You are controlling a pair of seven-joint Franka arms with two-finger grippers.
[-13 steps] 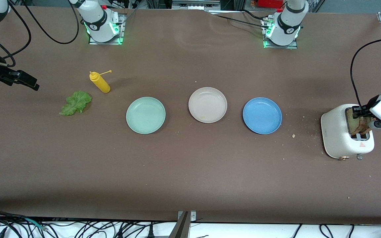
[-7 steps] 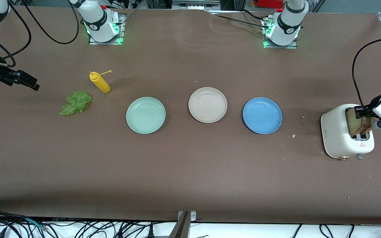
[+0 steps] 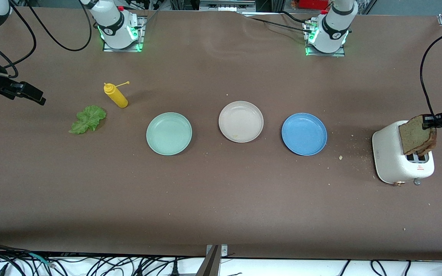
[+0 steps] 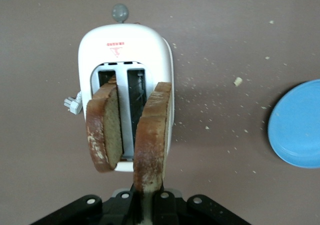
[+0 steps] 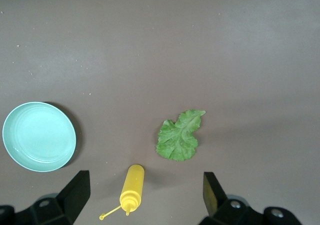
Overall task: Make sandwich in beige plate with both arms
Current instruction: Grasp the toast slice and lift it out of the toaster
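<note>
Left gripper (image 3: pixel 430 122): pinching one square brown bread slice (image 3: pixel 416 135) over the white toaster (image 3: pixel 391 157). Right gripper (image 5: pixel 145 197): spread, waiting above the ruffled green lettuce leaf (image 3: pixel 87 119). Round beige plate (image 3: pixel 258 119): lying at the toaster's 9 o'clock.

One brown bread slice (image 3: pixel 416 135) hangs upright over the white toaster (image 3: pixel 391 161), and a second slice (image 4: pixel 106 127) stands in a slot. The green lettuce leaf (image 3: pixel 88 119) lies flat near the right arm's end. The beige plate (image 3: pixel 241 121) stands between two other plates, holding nothing.
</note>
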